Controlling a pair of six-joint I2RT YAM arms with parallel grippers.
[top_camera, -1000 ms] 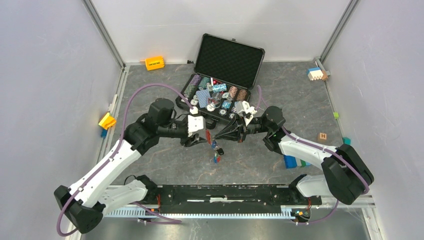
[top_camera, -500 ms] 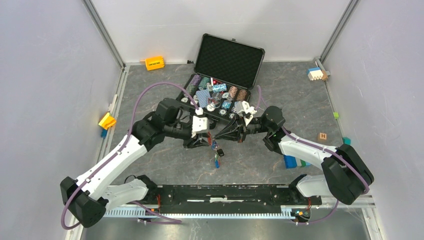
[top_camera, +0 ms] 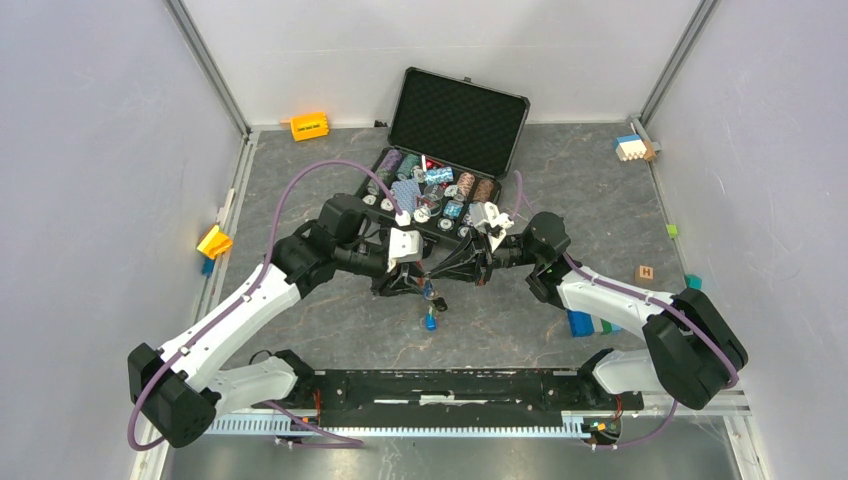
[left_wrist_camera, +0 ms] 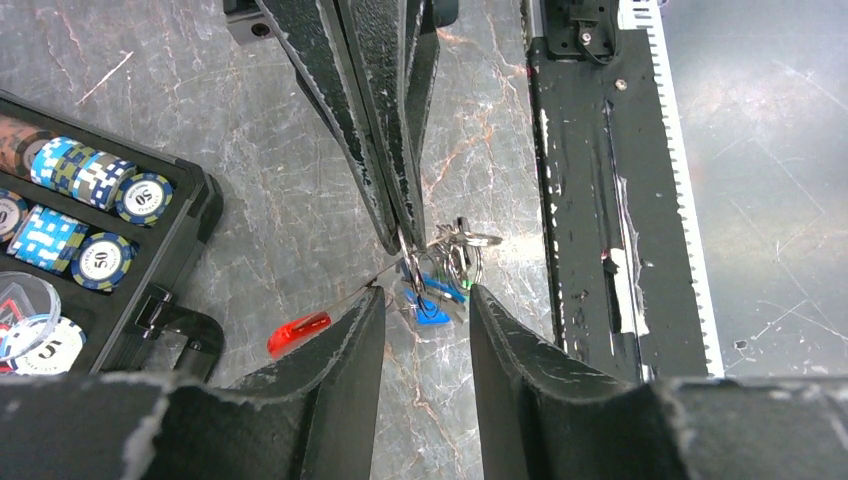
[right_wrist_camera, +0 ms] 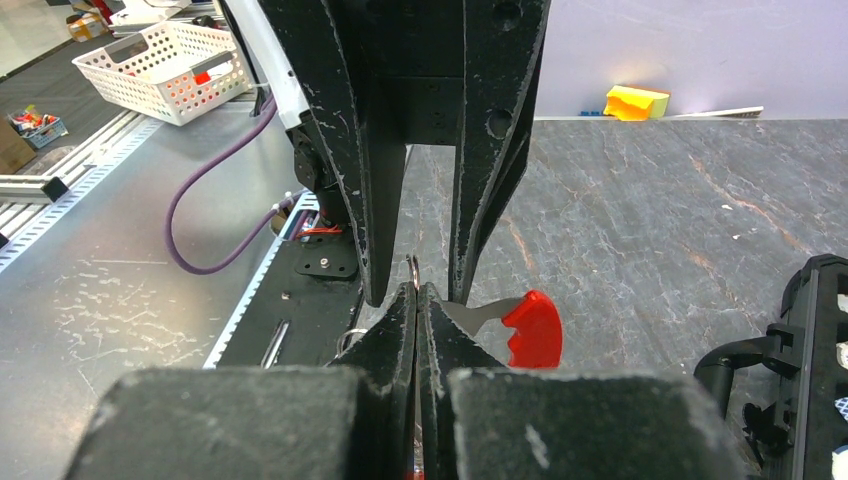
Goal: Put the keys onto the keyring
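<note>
Brought left gripper [left_wrist_camera: 425, 296] in, spread open, straddling right gripper [left_wrist_camera: 398, 236] pinched on keyring [left_wrist_camera: 465, 240]. Puts dangling keys [left_wrist_camera: 430, 308] between its fingers.

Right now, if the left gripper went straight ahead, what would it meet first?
Probably the keys dangling from the right gripper, between the left gripper's open fingers; depth is unclear.

Poker chips [left_wrist_camera: 143, 197] read 50; a wooden block [top_camera: 645, 272] reads H

Keys [top_camera: 430, 305] before case [top_camera: 458, 118]; chips [top_camera: 388, 160] in case.
</note>
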